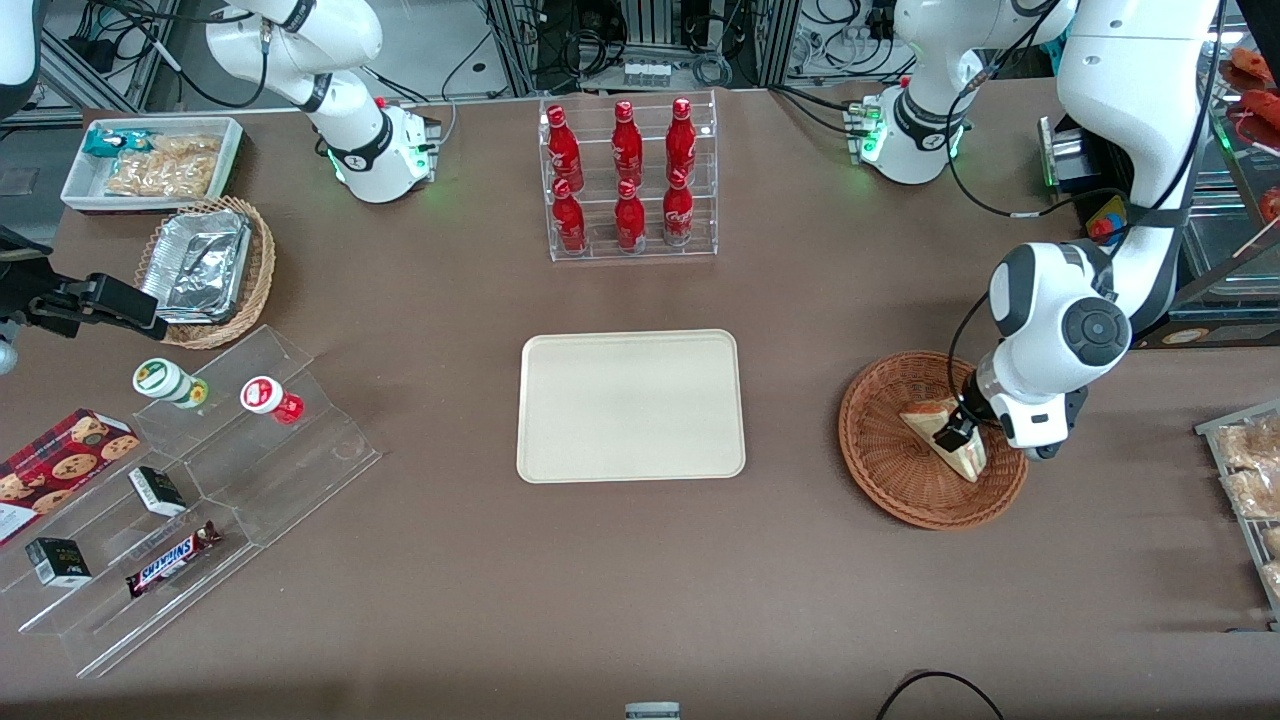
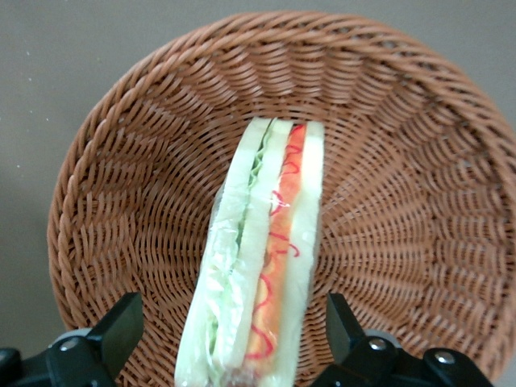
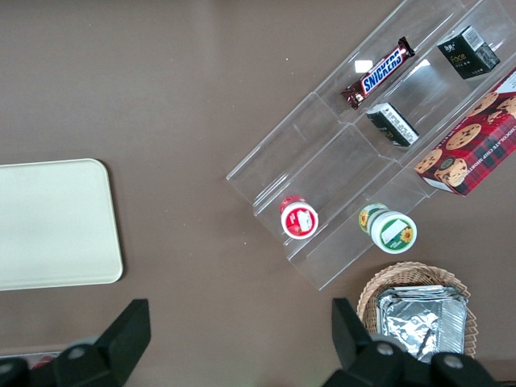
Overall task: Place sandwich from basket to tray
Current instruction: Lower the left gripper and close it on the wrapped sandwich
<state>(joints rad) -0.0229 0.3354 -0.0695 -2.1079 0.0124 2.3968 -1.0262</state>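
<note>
While sandwich (image 2: 262, 266) lies in basket (image 2: 419, 185), fingers (image 2: 121, 330) spread astride it, tray (image 1: 630, 405) bare.

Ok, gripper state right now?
Left gripper: open, fingers either side of the sandwich in the basket, not yet closed on it.

Robotics lab dressed as mock snack shop. Brown worktop (image 1: 640, 580) carries retail-style display: clear acrylic rack (image 1: 630, 180) with six red cola bottles, stepped acrylic stand (image 1: 200, 500) with Snickers bar (image 1: 172, 560), small boxes, two lidded cups, cookie box (image 1: 60, 470) beside it. White robot arm bases (image 1: 385, 155) bolted at worktop edge, green status lights lit. Aluminium framing, cable bundles and electronics (image 1: 650, 40) farther from front camera than worktop.
</note>
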